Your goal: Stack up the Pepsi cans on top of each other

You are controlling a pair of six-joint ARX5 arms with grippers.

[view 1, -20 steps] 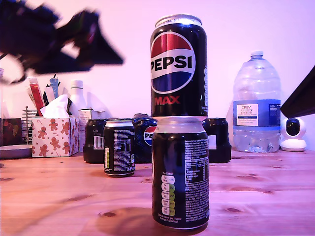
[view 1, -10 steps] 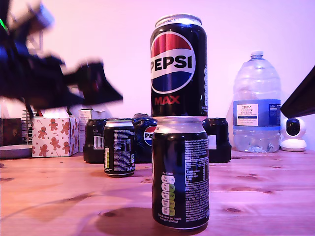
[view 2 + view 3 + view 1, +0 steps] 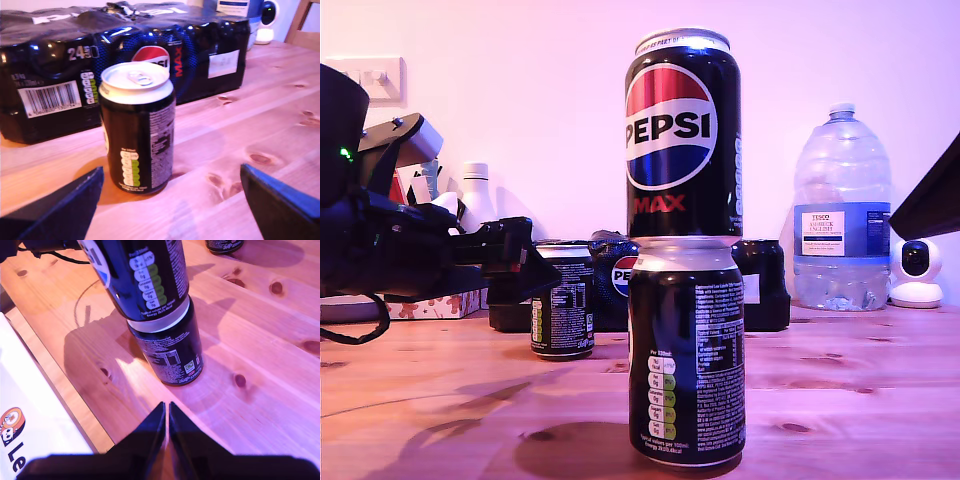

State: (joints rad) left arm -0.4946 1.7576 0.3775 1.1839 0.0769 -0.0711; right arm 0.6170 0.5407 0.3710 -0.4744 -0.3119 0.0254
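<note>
"PEPSI MAX" on top can point(image 3: 682, 135), "24" on multipack point(image 3: 125, 65), "TESCO" on water bottle point(image 3: 841, 215)

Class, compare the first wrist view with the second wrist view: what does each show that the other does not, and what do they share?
Only the first wrist view: a lone can standing upright between my first end effector's spread fingers, with the shrink-wrapped multipack behind it and a small white camera beyond.

Only the second wrist view: two stacked cans, the top can on the bottom can, and my second end effector with its fingers together, holding nothing.

Both: the wooden table and black Pepsi cans.
</note>
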